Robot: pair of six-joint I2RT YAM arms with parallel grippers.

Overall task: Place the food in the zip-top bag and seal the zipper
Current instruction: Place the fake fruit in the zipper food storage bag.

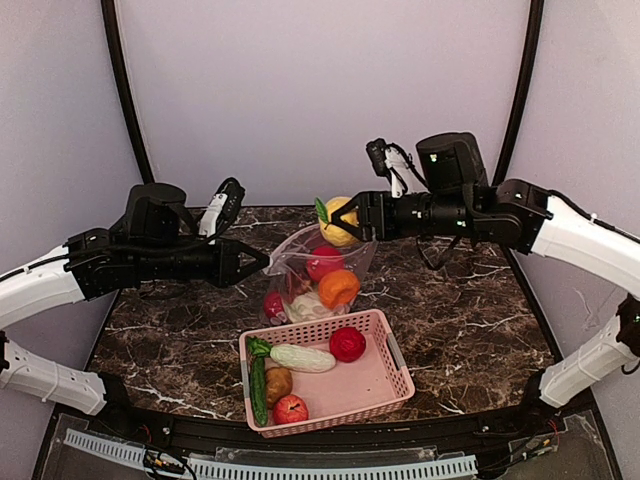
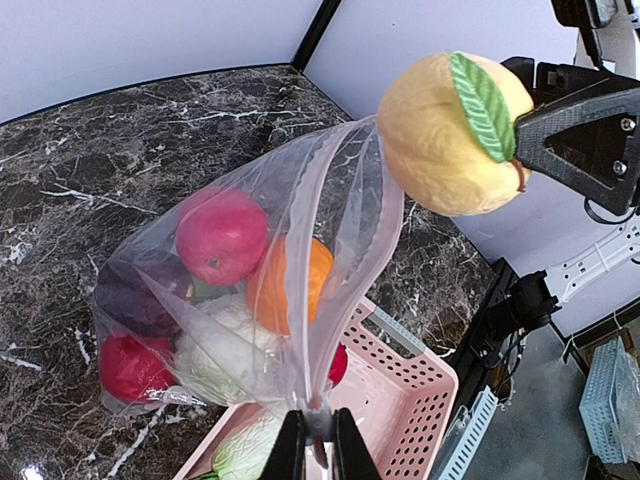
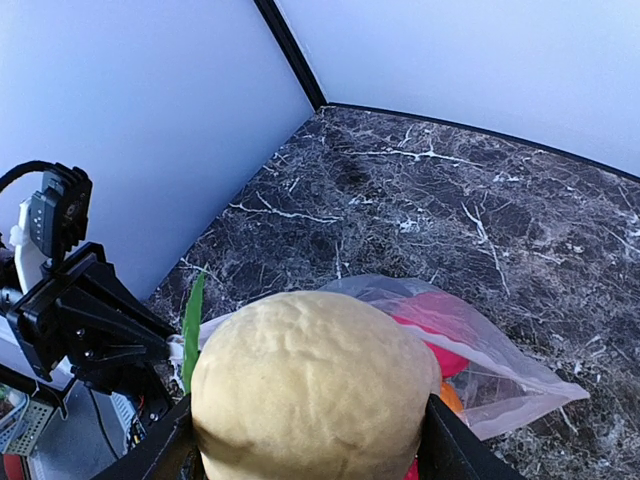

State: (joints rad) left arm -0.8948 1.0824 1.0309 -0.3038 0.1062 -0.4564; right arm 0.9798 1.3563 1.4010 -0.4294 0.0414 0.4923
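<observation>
Zip-top bag (image 1: 312, 268) stands on the marble table (image 1: 470, 300), just behind the pink basket (image 1: 398, 372) and between the 2 arms, its mouth facing up. I read the left gripper (image 2: 320, 452) as clamped tight on the mouth's near-left corner, holding that end raised. The right gripper (image 1: 347, 220) has its jaws spread around a yellow fruit (image 2: 452, 140) with a green leaf, and grips it firmly.

Key relation: the fruit hangs just above the far-right end of the mouth. The opening lies below it and slightly toward the left arm. The zipper (image 2: 318, 262) runs lengthwise from the left gripper's pinch toward the right gripper, so the mouth is a long, narrow slot along that line. The right arm is the one placed to deliver.

Contents: at least 4 pieces fill the lower bag, among them a red ball (image 1: 323, 261), an orange ball (image 1: 339, 288) and a pale cabbage (image 1: 304, 308).

Not yet bagged: 5 pieces in the basket, including a cucumber (image 1: 259, 388) and a potato (image 1: 278, 381).

Judgement: only 1 corner is held, so the far lip sags. The red ball sits high under the mouth and may block entry. The drop calls for a short move down and leftward along the slot.
</observation>
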